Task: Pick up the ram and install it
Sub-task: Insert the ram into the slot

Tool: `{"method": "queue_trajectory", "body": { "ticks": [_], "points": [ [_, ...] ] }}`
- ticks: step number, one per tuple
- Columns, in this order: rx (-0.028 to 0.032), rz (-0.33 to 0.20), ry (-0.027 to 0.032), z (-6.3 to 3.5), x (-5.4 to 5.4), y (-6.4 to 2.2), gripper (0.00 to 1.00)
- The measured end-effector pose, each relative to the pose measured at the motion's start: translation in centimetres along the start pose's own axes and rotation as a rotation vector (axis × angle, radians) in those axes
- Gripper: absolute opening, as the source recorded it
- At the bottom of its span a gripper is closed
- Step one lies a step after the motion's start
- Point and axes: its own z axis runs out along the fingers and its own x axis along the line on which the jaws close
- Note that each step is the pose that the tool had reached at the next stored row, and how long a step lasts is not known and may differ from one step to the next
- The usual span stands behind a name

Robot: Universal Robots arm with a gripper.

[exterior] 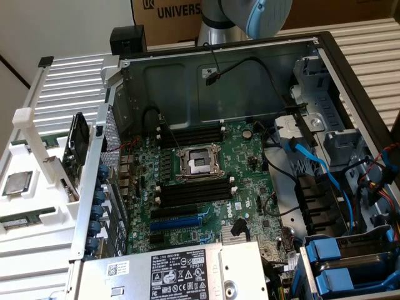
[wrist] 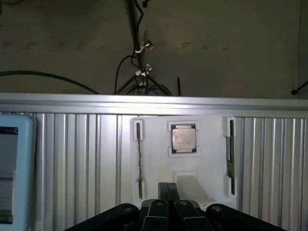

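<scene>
I see pincer (wrist: 168, 187) together, empty, above white tray (exterior: 39, 205). Ram (exterior: 19, 221) at tray's near end, exterior view's left; processor (exterior: 17, 183) beside it, computer case (exterior: 87, 212) edging right.

A ribbed metal table (exterior: 72, 84) spans the frame's upper left and upper right. On it rest a white holder tray (exterior: 50, 215) at the left edge and an open computer case (exterior: 175, 81) in the centre.

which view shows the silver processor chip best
The wrist view: the processor chip sits face-on and unobstructed in its white holder. The exterior view shows the processor chip slanted, near that view's left edge.
</scene>
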Motion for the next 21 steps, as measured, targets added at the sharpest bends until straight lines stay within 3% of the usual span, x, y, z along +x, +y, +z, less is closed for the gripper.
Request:
{"method": "queue_trajectory", "body": {
  "ticks": [7, 10, 17, 21],
  "points": [
    [0.0025, -0.020, 0.0073, 0.78, 0.1, -0.26, 0.11],
    [0.0057, -0.022, 0.0077, 1.20, 0.1, -0.26, 0.11],
    [0.0069, -0.026, 0.0077, 2.44, 0.6, -0.29, 0.11],
    [0.0084, -0.027, 0.0077, 2.54, 0.6, -0.38, 0.11]
  ]
}}
